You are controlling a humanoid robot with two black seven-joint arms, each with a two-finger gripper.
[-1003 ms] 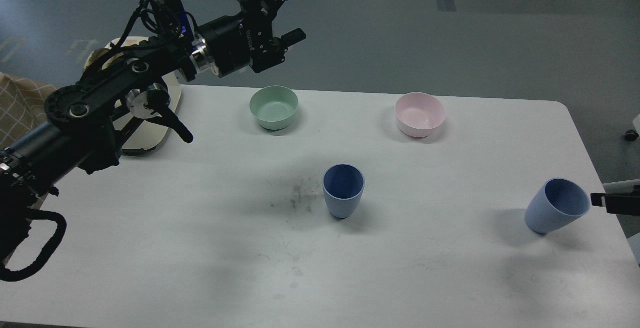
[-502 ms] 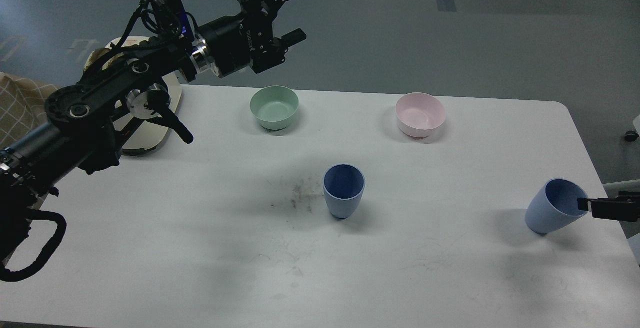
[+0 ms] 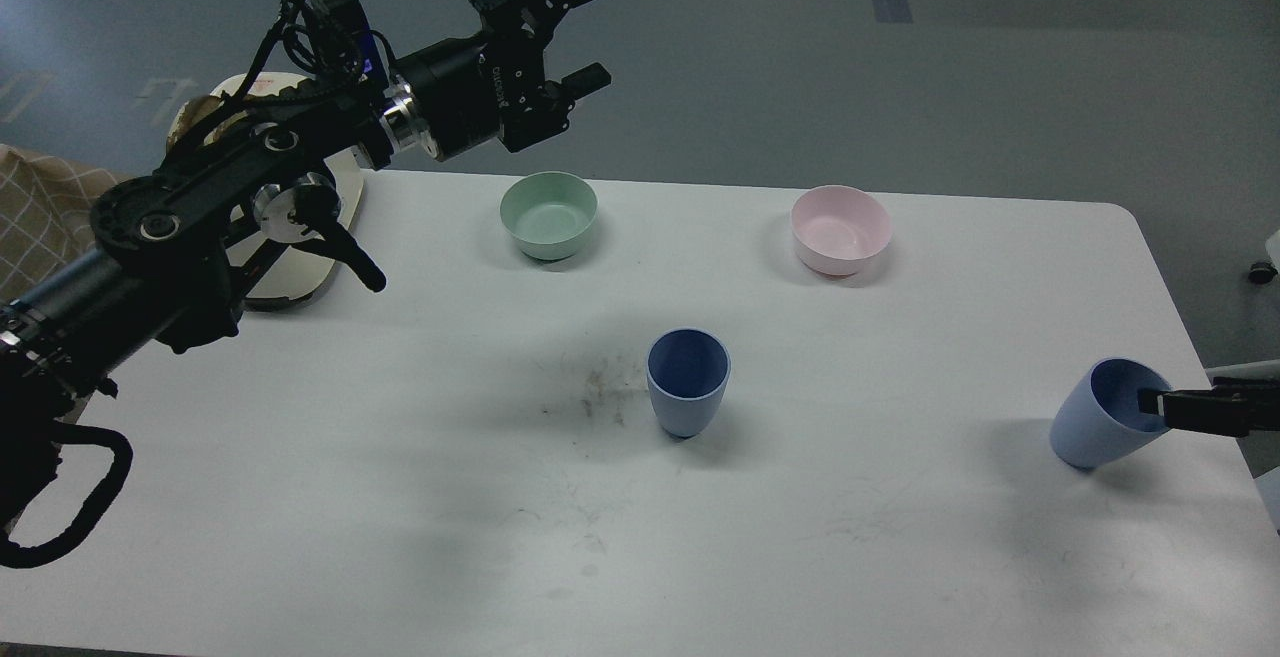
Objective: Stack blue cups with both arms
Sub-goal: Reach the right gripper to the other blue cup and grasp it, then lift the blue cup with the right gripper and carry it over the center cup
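White lettering runs along the black body of the left gripper (image 3: 588, 30), too small and slanted to read for certain. Nothing else carries legible text: the cups, the bowls and the table show no labels, numbers or signs.

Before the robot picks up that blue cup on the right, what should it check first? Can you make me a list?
1. Right hand reaching the right blue cup: ok, its tip is over the cup's rim.
2. Right hand open or closed: cannot tell, mostly out of view.
3. Middle blue cup upright, ready to receive: ok.
4. Green bowl and pink bowl away from both cups: ok.
5. Left hand out of the way: ok, open, high behind the table.
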